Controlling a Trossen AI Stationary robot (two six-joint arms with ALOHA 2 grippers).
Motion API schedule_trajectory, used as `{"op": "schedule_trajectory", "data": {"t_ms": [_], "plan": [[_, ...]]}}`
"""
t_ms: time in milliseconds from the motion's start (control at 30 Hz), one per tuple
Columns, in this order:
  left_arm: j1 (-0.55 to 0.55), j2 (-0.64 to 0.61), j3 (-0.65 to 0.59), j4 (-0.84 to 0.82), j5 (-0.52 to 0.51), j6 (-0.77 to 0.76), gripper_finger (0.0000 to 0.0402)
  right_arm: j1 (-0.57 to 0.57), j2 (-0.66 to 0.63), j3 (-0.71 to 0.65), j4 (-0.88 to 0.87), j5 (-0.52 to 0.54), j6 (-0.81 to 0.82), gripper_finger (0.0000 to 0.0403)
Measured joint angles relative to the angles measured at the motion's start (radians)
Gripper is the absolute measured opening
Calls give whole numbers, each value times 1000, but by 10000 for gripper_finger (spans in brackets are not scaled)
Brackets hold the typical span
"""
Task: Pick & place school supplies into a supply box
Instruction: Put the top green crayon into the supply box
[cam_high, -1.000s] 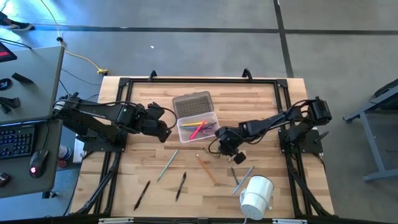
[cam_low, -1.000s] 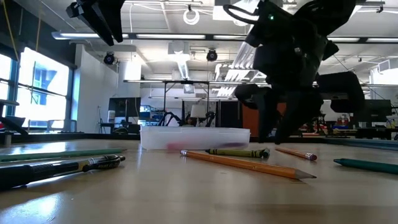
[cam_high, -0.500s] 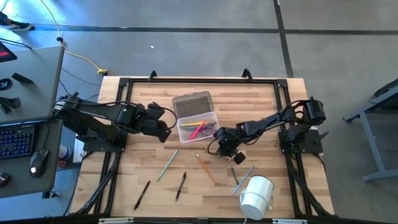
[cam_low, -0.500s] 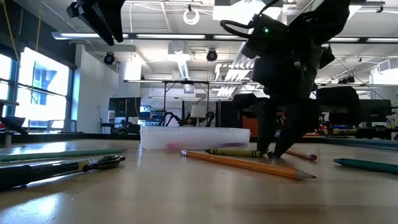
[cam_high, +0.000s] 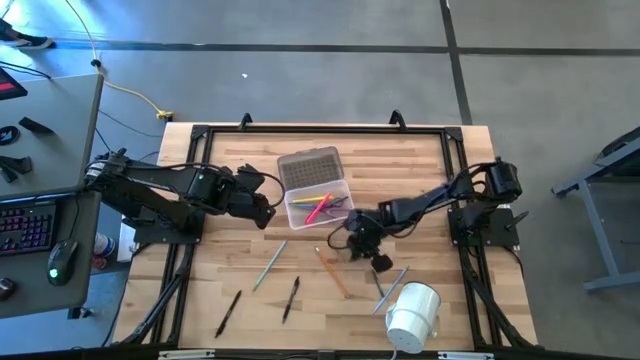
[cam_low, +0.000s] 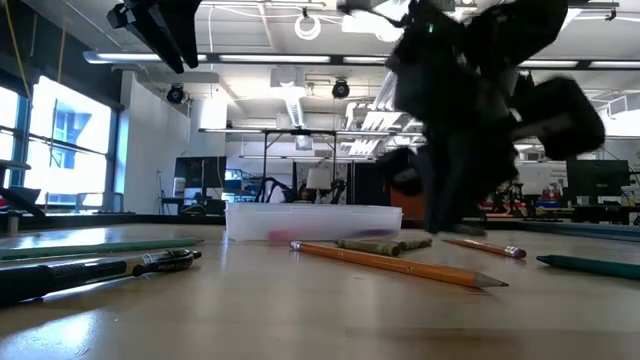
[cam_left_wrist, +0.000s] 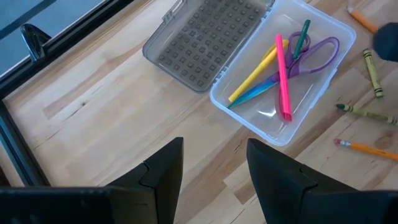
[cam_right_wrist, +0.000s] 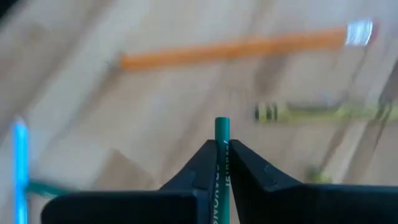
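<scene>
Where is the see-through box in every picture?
High view: the box sits mid-table, between both arms.
Low view: box stands in the middle, far behind the pencils.
Left wrist view: box in the upper right part.
Right wrist view: not in it.
Shared landmark: the pink marker inside it.

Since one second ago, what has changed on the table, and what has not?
The right end effector has closed on a green pencil near the supply box and shifted slightly toward the table's front edge. The left end effector stayed open beside the box. The pens in the box and the loose ones on the table lie as before.
</scene>
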Motion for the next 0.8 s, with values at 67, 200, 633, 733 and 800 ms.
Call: {"op": "schedule_trajectory", "data": {"t_ms": [67, 200, 633, 733, 800], "plan": [[0, 0, 0, 0, 0, 0, 211, 13, -16, 21, 14, 15, -10, 26], [0, 0, 0, 0, -1, 0, 211, 20, -14, 83, 29, 119, -38, 9], [0, 0, 0, 1, -8, 4, 211, -194, 29, 167, 120, 355, -75, 15], [0, 0, -1, 2, -8, 4, 211, -231, 59, 167, 92, 323, -8, 16], [0, 2, -1, 4, -9, 4, 211, -238, 75, 167, 86, 342, -9, 16]]}}
